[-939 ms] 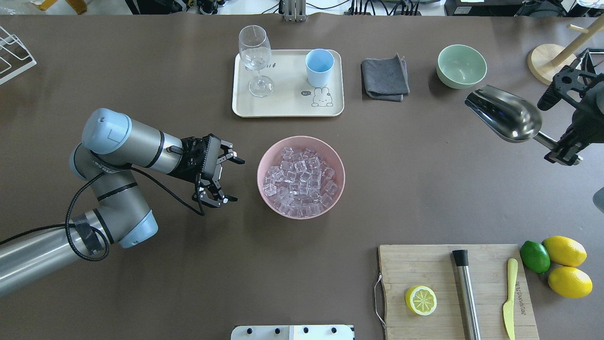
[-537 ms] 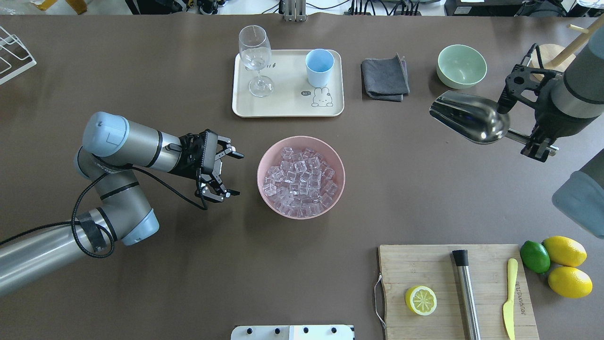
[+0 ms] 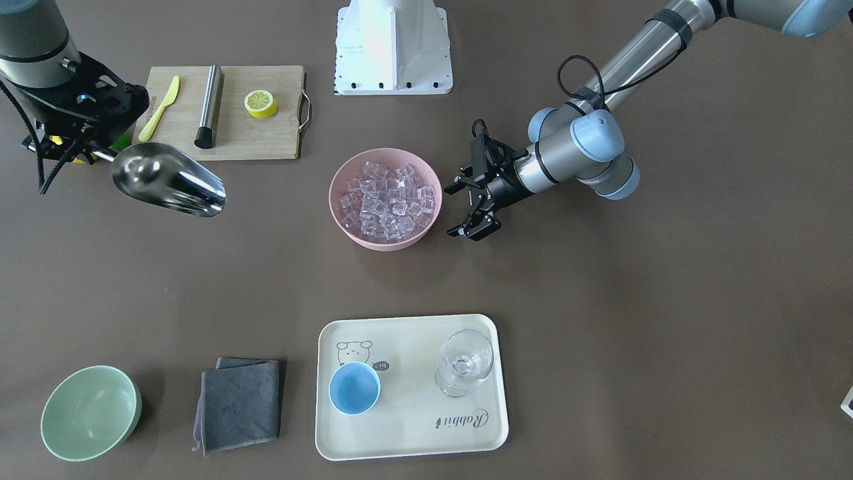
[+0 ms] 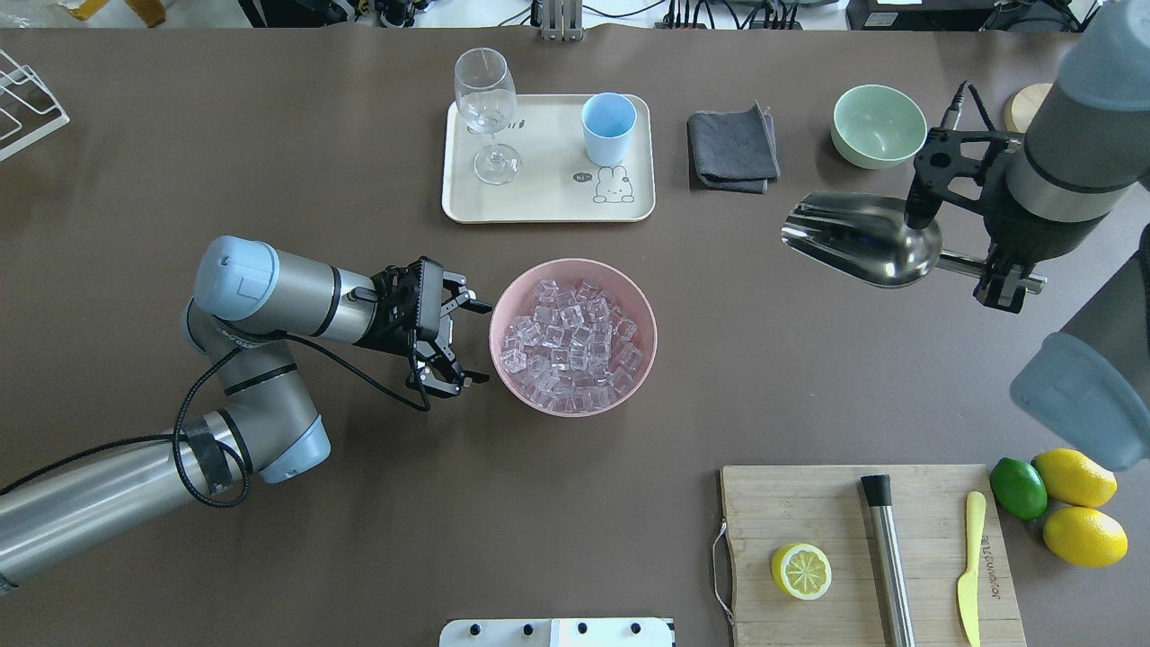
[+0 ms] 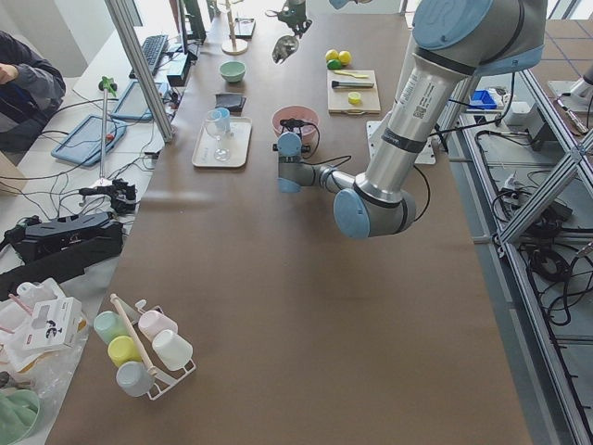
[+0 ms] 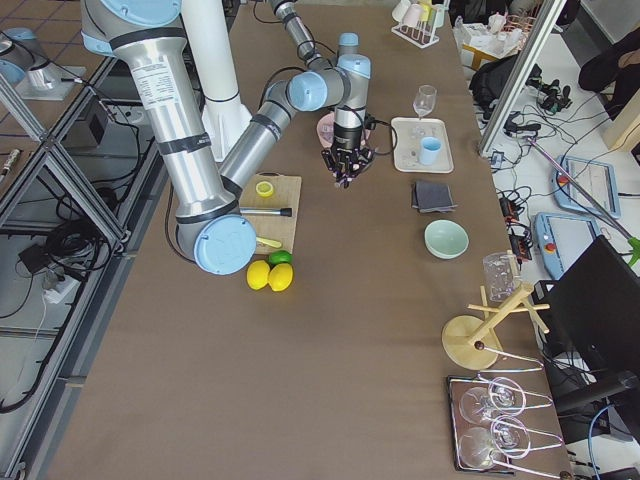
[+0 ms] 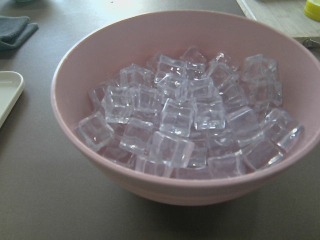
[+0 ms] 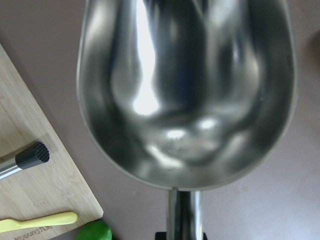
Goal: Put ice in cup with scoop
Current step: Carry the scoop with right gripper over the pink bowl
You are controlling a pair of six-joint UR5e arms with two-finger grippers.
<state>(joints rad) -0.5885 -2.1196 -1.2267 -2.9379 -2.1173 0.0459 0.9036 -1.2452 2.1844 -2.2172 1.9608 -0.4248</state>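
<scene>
Upper left of the front-facing view, the right gripper [image 3: 83, 148] clamps the scoop [image 3: 166, 180] by its handle; at centre the left gripper [image 3: 460, 211], fingers [image 3: 470, 229] apart, sits beside the bowl [image 3: 386, 243] of ice [image 3: 386, 199]. Overhead, the cup [image 4: 608, 128] stands on the tray [image 4: 539, 193], top centre.

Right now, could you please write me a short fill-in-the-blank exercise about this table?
1. The ice lies in the ____ bowl.
2. The scoop in the right gripper is ____.
3. On the tray, the cup stands beside a stemmed ____.
4. The left gripper, beside the bowl, is ____.
Missing words: pink; empty; glass; open.
</scene>
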